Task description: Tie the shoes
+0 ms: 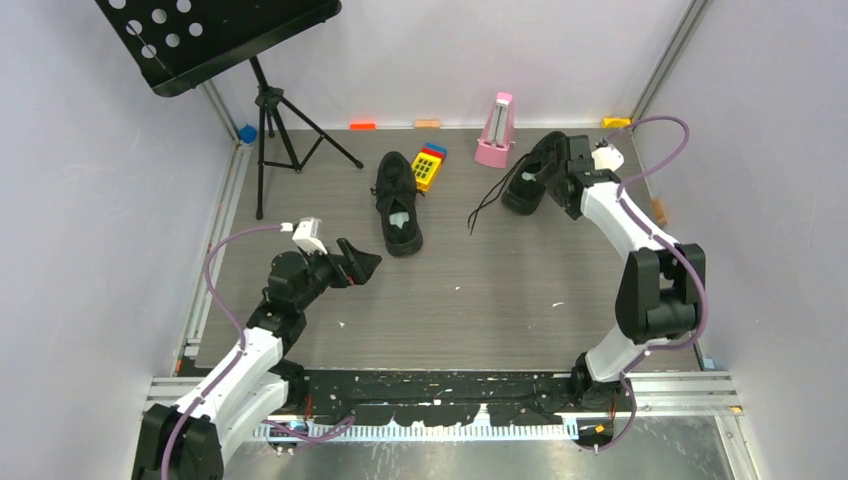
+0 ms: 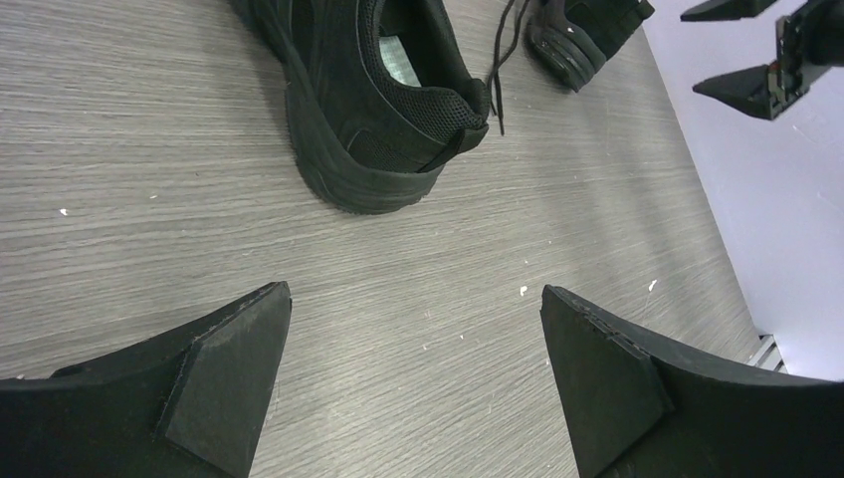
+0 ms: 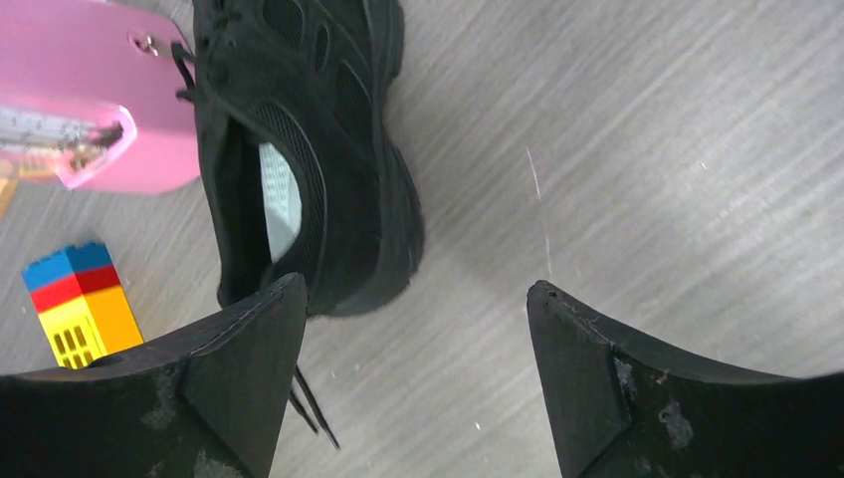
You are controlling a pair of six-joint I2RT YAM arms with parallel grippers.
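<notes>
Two black shoes lie on the grey wood-grain table. One shoe (image 1: 397, 205) (image 2: 368, 110) is at centre, heel toward me. The other shoe (image 1: 530, 175) (image 3: 328, 149) (image 2: 587, 35) is at the far right, and its loose laces (image 1: 488, 205) (image 3: 314, 408) trail across the table. My left gripper (image 1: 362, 262) (image 2: 415, 291) is open and empty, a short way short of the centre shoe's heel. My right gripper (image 1: 552, 168) (image 3: 416, 284) hovers open at the far shoe's heel. Its left finger (image 3: 249, 339) stands over the heel edge, and nothing is between the jaws.
A pink metronome (image 1: 495, 130) (image 3: 90, 110) stands just left of the far shoe. A yellow, red and blue toy block (image 1: 429, 165) (image 3: 80, 304) lies between the shoes. A black music stand (image 1: 225, 40) on a tripod (image 1: 275, 130) fills the back left. Walls enclose the table.
</notes>
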